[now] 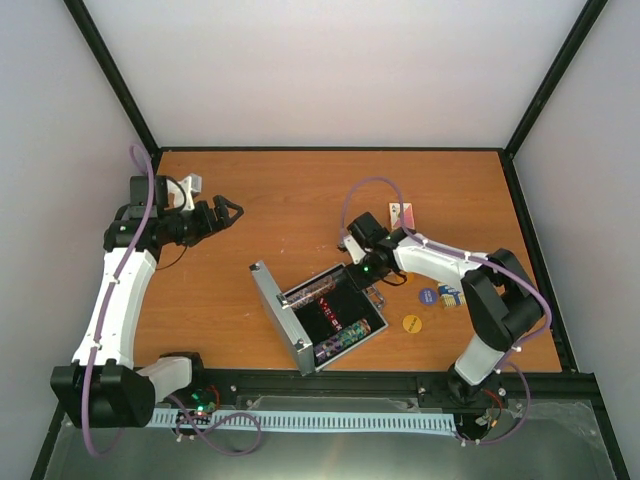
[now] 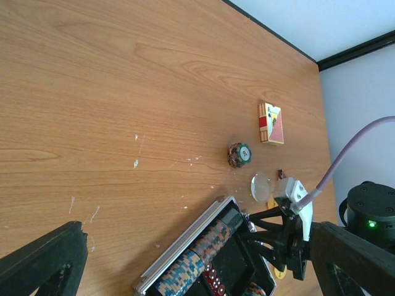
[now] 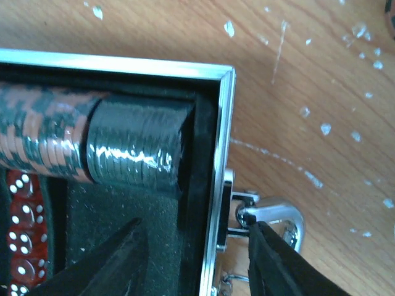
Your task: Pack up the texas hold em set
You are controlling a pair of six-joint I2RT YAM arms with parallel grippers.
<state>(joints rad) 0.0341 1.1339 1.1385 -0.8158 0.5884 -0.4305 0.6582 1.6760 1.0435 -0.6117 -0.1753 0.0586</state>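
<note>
The right tool (image 3: 194, 227) stands open at a corner of the case (image 3: 223, 123). One finger (image 3: 117, 262) is above the black foam inside and the other (image 3: 274, 262) is outside, just beside the chrome handle (image 3: 278, 216). It grips nothing, and whether either finger touches the rim cannot be told. The case is flat, with a bright silver metal rim and black lining. A row of red-and-dark patterned chips (image 3: 43, 132) lies on edge in it, ending in a dark stack (image 3: 136, 142) under glossy wrap. Red dice (image 3: 21, 228) with white pips sit in the next slot.

Seen from above, the case lies skewed in the near middle of the surface (image 1: 300, 190), its lid (image 1: 275, 312) raised on the 9 o'clock side. At its 3 o'clock lie a blue button (image 1: 427, 296) and a yellow button (image 1: 411, 323). A red card deck (image 1: 402, 215) rests at 1 o'clock. The left tool (image 1: 233, 212) is well apart at 10 o'clock, spread wide and empty.
</note>
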